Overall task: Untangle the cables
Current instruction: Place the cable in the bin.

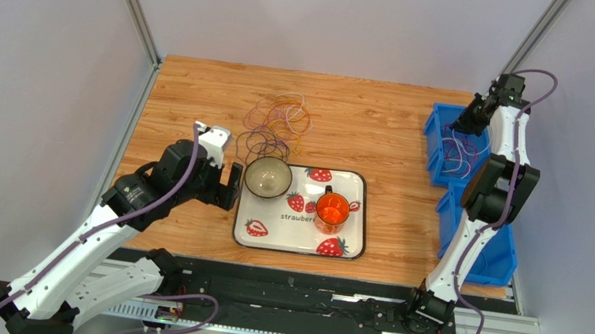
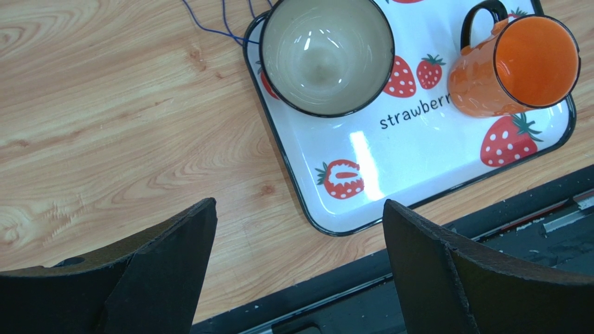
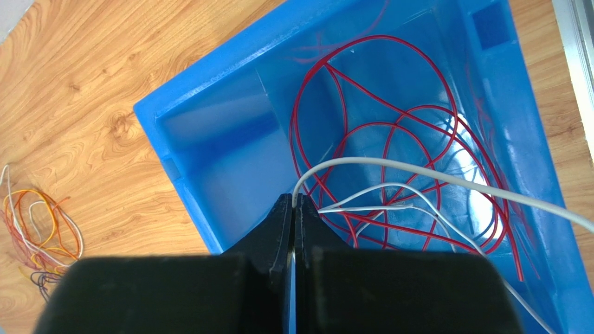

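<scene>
A tangle of purple, orange and yellow cables (image 1: 279, 122) lies on the wooden table behind the bowl; its edge shows in the right wrist view (image 3: 38, 229). A few purple strands (image 2: 216, 28) reach the tray's corner. My right gripper (image 1: 471, 116) hangs over the far blue bin (image 1: 440, 146). In its wrist view the right gripper (image 3: 293, 202) is shut on a thin white cable (image 3: 390, 167) that trails over several red cable loops (image 3: 390, 125) in the bin (image 3: 209, 139). My left gripper (image 1: 226, 184) is open and empty just left of the tray, also shown in the left wrist view (image 2: 300, 216).
A strawberry-print tray (image 1: 301, 235) holds a grey bowl (image 1: 267, 177) and an orange mug (image 1: 331, 209). A second blue bin (image 1: 491, 250) stands at the right edge, nearer the arms. The table's front edge and a black rail lie nearer the arms than my left gripper.
</scene>
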### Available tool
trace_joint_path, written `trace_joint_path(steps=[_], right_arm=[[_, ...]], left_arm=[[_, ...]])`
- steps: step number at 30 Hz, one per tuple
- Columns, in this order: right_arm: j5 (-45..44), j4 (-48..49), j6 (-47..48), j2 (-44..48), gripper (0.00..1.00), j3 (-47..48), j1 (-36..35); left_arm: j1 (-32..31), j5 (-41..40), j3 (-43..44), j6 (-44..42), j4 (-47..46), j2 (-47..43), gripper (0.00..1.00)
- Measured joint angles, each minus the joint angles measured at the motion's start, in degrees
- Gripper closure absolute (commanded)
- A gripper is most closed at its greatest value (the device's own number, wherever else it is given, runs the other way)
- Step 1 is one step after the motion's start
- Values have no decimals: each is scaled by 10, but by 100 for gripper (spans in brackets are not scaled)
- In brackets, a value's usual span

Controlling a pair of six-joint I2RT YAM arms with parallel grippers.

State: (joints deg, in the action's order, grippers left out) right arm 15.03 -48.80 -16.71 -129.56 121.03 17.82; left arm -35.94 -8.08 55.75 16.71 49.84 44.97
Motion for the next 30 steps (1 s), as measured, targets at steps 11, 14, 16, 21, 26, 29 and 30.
trace_joint_path(steps=[11,14,16,21,26,29,30], right_arm=[[-44,0,7,-22,100,0,-30],[-58,0,14,-29,100,-3,-42],[-72,-1,18,-34,100,-3,-47],[-97,-3,25,-39,92,-2,-54],[-133,-18,37,-40,75,2,-58],[-160,-26,45,-40,70,10,-61],[-170,-32,48,-40,68,16,-63]], left_arm=[[0,-2,0,-1,0,-6,4],[0,-3,0,-1,0,-7,4],[0,-4,0,-1,0,-8,4],[0,-5,0,-1,0,-12,4],[0,-5,0,-1,0,-14,4],[0,-5,0,-1,0,-14,4],[0,-5,0,-1,0,-15,4]])
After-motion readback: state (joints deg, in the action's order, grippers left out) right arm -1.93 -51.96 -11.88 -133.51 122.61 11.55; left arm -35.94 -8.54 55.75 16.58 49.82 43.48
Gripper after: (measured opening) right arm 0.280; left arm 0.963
